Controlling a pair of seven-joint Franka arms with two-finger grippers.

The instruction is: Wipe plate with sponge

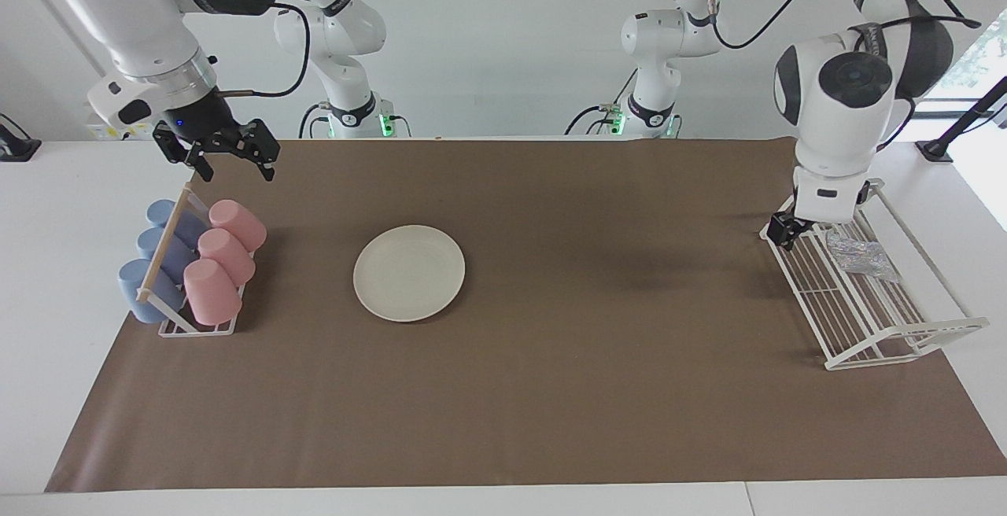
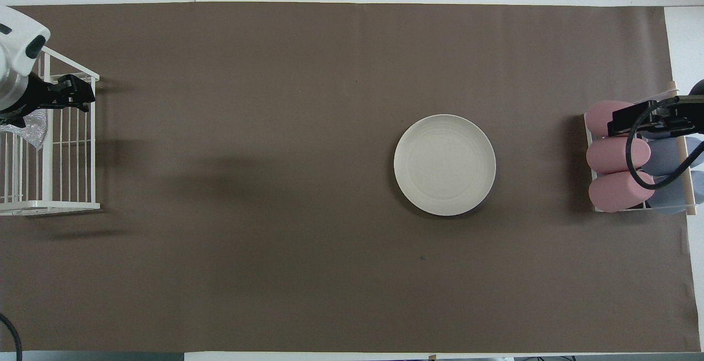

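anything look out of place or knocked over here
Nothing stands out. The plate lies flat on the brown mat, the cups sit in their rack, and the sponge rests in the wire rack at the left arm's end.

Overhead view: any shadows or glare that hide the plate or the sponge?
Overhead view: broad soft shadows on the brown mat, none on the plate; the left gripper partly covers the sponge. Facing view: no glare; sponge lies plain in the wire rack.
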